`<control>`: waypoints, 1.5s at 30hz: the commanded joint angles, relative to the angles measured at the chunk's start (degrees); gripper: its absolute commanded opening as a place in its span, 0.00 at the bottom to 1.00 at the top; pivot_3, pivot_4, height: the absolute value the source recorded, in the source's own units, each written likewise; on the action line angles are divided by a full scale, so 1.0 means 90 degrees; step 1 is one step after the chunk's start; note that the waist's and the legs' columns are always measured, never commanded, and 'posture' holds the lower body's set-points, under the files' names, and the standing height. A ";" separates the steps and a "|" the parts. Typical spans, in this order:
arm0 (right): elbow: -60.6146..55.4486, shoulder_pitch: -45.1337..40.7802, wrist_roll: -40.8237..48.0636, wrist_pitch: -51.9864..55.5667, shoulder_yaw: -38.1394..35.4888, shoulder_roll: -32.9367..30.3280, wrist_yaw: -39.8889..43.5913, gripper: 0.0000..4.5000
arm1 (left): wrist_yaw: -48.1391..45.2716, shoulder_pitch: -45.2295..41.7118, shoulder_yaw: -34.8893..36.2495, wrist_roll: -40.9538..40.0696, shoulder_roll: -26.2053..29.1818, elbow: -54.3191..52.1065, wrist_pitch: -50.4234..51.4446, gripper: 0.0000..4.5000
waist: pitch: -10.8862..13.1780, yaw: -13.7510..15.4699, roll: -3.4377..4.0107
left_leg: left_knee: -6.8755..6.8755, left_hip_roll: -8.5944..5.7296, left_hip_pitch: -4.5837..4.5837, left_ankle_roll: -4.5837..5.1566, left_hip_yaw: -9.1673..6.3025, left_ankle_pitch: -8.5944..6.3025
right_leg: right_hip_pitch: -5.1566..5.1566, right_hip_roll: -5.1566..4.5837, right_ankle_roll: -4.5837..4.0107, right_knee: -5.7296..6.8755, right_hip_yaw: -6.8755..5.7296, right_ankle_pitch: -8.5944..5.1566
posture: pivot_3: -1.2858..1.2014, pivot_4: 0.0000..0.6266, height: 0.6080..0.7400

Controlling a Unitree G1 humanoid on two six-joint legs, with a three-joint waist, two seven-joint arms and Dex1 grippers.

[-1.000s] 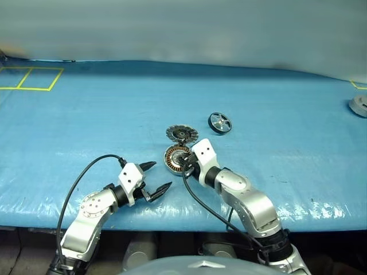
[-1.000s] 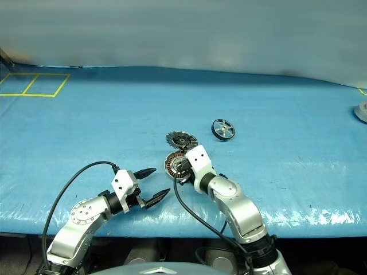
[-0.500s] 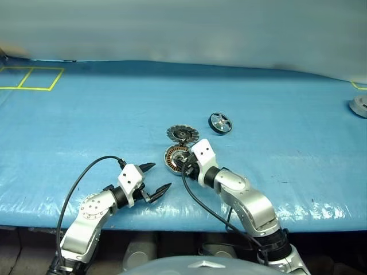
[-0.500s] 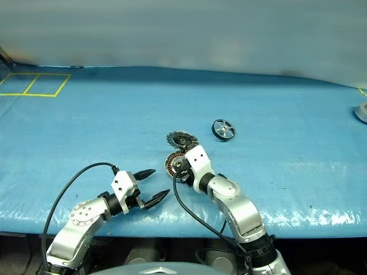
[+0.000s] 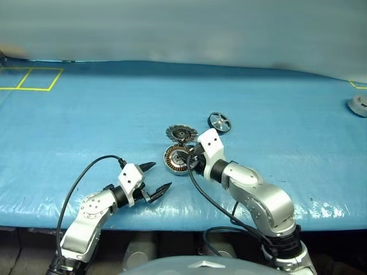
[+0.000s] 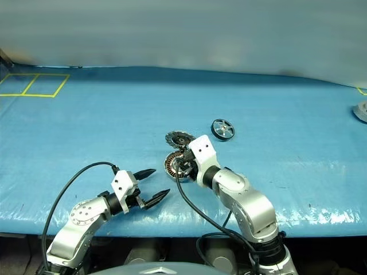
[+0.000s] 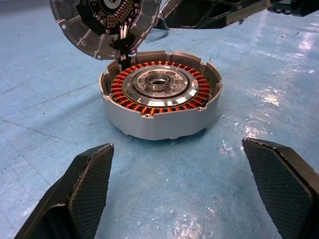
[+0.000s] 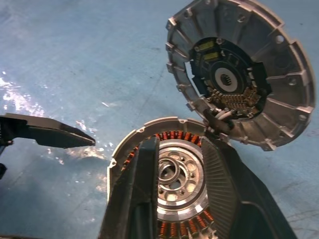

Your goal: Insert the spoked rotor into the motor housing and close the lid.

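Observation:
The motor housing (image 7: 159, 94) lies open on the blue sheet, with copper windings ringing a silver hub. Its lid (image 8: 239, 79) stands tilted up at the housing's far edge, ribbed inner face showing, joined to it by short wires. The spoked rotor (image 5: 219, 122) rests on the sheet, farther back and to the right. My right gripper (image 5: 190, 161) hovers just above the housing, its fingers (image 8: 144, 189) a narrow gap apart with nothing between them. My left gripper (image 5: 156, 177) sits wide open near the front edge, left of the housing and apart from it.
A silver round part (image 5: 359, 105) lies at the far right edge of the table. Yellow tape squares (image 5: 28, 77) mark the far left corner. The table's front edge runs just below both arms, and cables trail from each wrist.
My right gripper has risen off the housing and now hangs a little above it. The left arm, housing, lid and rotor have not moved.

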 commanded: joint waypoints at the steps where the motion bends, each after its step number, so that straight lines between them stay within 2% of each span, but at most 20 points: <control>1: 0.0069 -0.0343 -0.0097 0.0605 0.0155 0.0302 -0.0368 0.06 | 0.0000 -0.0066 0.0003 -0.0029 -0.0021 -0.0145 -0.0135 1.00 | 0.0000 -0.0011 0.0000 | -0.0001 0.0000 0.0000 0.0000 -0.0001 0.0000 | 0.0000 0.0000 -0.0001 0.0001 0.0000 0.0001 | 0.52 0.24 1.00; 2: 0.0097 -0.0419 -0.0103 0.0746 0.0170 0.0367 -0.0429 0.00 | 0.0003 -0.0068 0.0002 -0.0025 -0.0024 -0.0143 -0.0135 1.00 | 0.0000 -0.0015 0.0001 | -0.0003 0.0000 0.0000 0.0000 -0.0001 0.0000 | -0.0001 0.0001 0.0005 0.0002 0.0000 0.0006 | 0.52 0.24 1.00; 13: 0.0044 -0.0832 0.0009 0.1558 0.0292 0.0496 -0.0534 0.00 | 0.0094 0.0035 0.0011 -0.0002 -0.0051 -0.0185 -0.0141 1.00 | 0.0000 -0.0044 0.0001 | -0.0005 -0.0002 -0.0001 0.0000 -0.0003 0.0000 | -0.0003 0.0002 0.0028 0.0000 -0.0001 0.0017 | 0.52 0.24 1.00; 33: 0.0510 -0.0807 -0.0037 0.1394 0.0568 0.0354 -0.0477 0.00 | 0.0136 0.0019 -0.0042 0.0037 -0.0049 -0.0125 -0.0075 1.00 | 0.0000 -0.0063 0.0001 | -0.0005 -0.0002 -0.0001 0.0000 -0.0003 0.0000 | -0.0003 0.0002 0.0029 0.0001 -0.0001 0.0018 | 0.52 0.24 1.00; 45: 0.0302 -0.1005 -0.0274 0.1335 0.0878 0.0057 -0.0578 0.00 | 0.0107 0.0044 -0.0035 0.0043 -0.0022 -0.0094 -0.0092 1.00 | 0.0000 -0.0065 0.0001 | -0.0005 -0.0002 -0.0001 0.0000 -0.0003 0.0000 | -0.0003 0.0001 0.0032 0.0000 -0.0001 0.0017 | 0.52 0.24 1.00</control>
